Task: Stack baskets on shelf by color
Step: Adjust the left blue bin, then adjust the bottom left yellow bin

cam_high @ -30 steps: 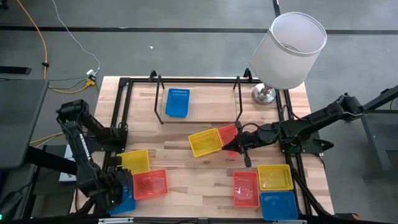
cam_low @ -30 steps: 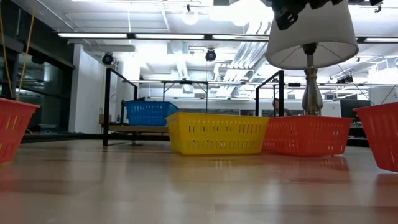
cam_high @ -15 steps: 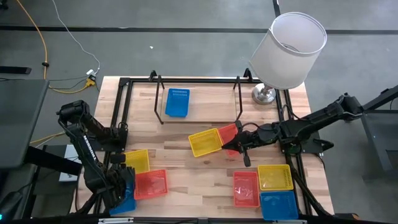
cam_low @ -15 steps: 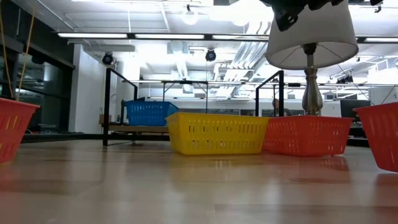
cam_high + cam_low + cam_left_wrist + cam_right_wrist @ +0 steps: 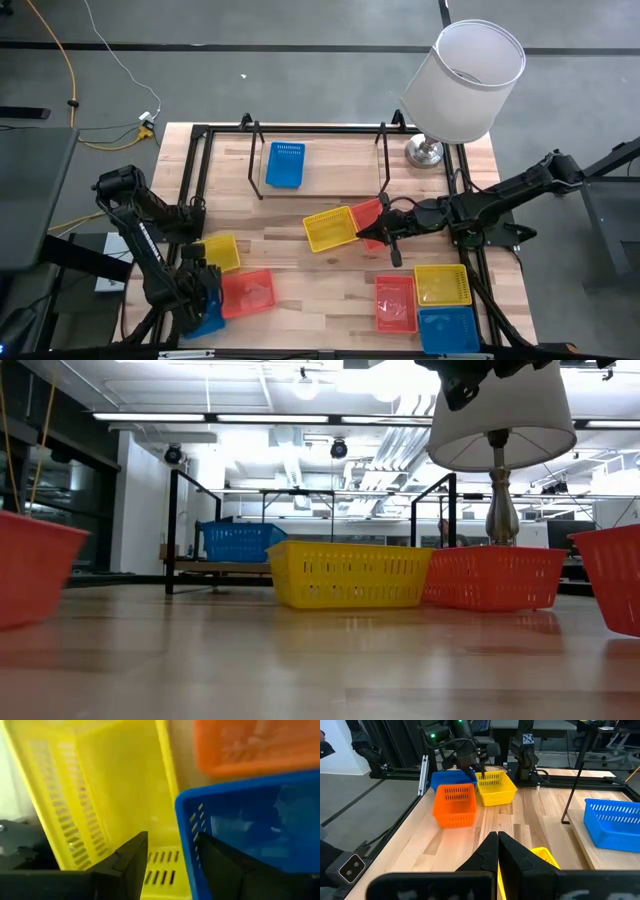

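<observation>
**A:** Item, blue basket [image 5: 208, 322] at the table's near left corner: how much shows from above?

**B:** Only an edge; the left gripper [image 5: 197, 290] and its arm cover the rest. In the left wrist view the same basket runs off the picture's edge, and the orange basket [image 5: 255, 742] beyond it is blurred and cut off.

**A:** Item, low view?

**B:** An orange basket [image 5: 30, 565] at the left edge is blurred and partly out of frame; another orange basket [image 5: 612, 575] is cut by the right edge. The lamp [image 5: 497, 420] loses its shade top.

**A:** Item, right gripper [image 5: 388, 236]?

**B:** Its fingertips hide part of the middle orange basket [image 5: 368, 218].
</observation>
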